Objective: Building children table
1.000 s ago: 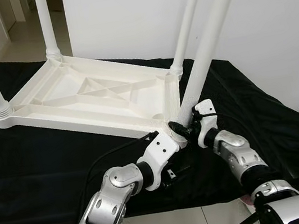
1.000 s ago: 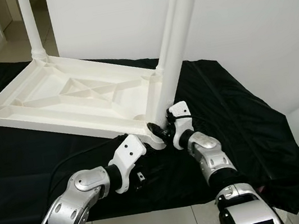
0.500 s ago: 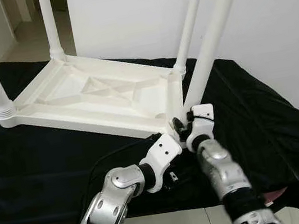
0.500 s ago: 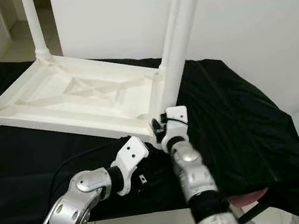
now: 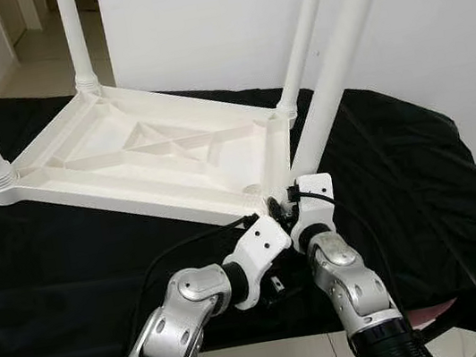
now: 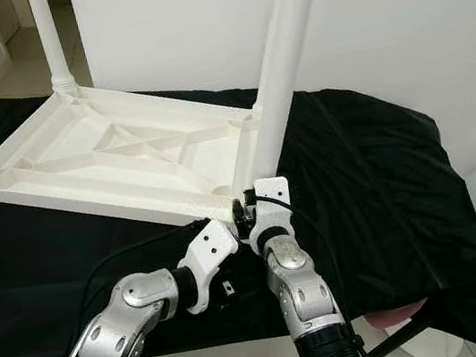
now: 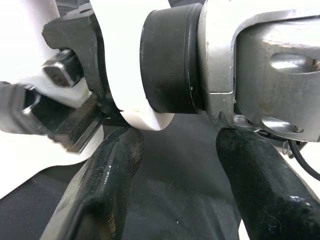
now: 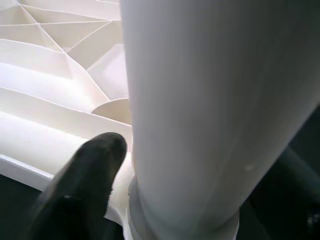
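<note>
Here the right gripper (image 8: 131,200) is open around the near leg (image 5: 341,53) just above its foot, one black finger (image 8: 85,180) just clear of the white tube. The left gripper (image 7: 175,190) hangs just beside it with its fingers apart — holding nothing. The table (image 5: 140,158) lies upside down on the black cloth (image 5: 43,264), its underside ribs up, its long axis running from the cloth's far left corner toward the near right; the legs point upward — the near one leans right.

upturned children table (image 5: 139,153) lying on the cloth-covered bench (image 5: 45,272), legs upward. right hand (image 5: 286,204) at the base of the near-right leg (image 5: 336,68); left hand (image 5: 271,275) just beside it, below the table's near corner.
</note>
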